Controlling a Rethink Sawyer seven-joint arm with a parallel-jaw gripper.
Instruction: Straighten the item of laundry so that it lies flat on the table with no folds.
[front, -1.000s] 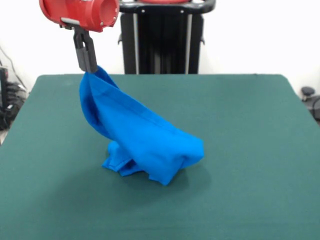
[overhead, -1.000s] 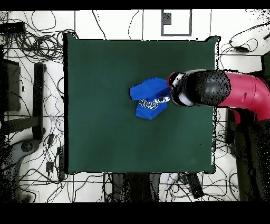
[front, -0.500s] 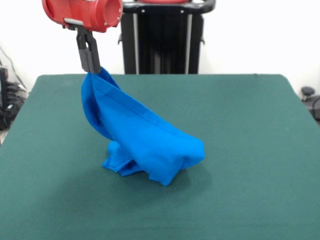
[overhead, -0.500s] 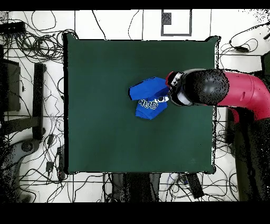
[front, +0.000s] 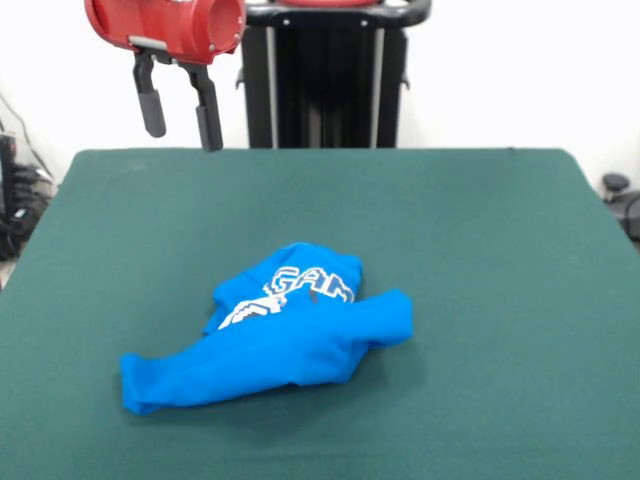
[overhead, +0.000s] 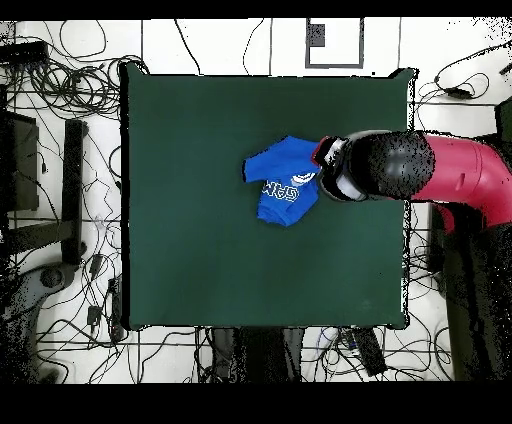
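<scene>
The item of laundry, a bright blue garment with white block lettering, lies bunched and folded on the green table, with one long fold reaching toward the near left. From overhead the item of laundry sits near the middle of the table. My gripper hangs open and empty well above the table's left part, apart from the cloth. In the overhead view the arm covers the gripper and the garment's right edge.
Cables and stands lie on the floor around the table. A black pedestal stands behind the table's far edge.
The gripper has opened and let go of the garment's corner. The lifted cloth has dropped onto the table, and its lettering now faces up.
</scene>
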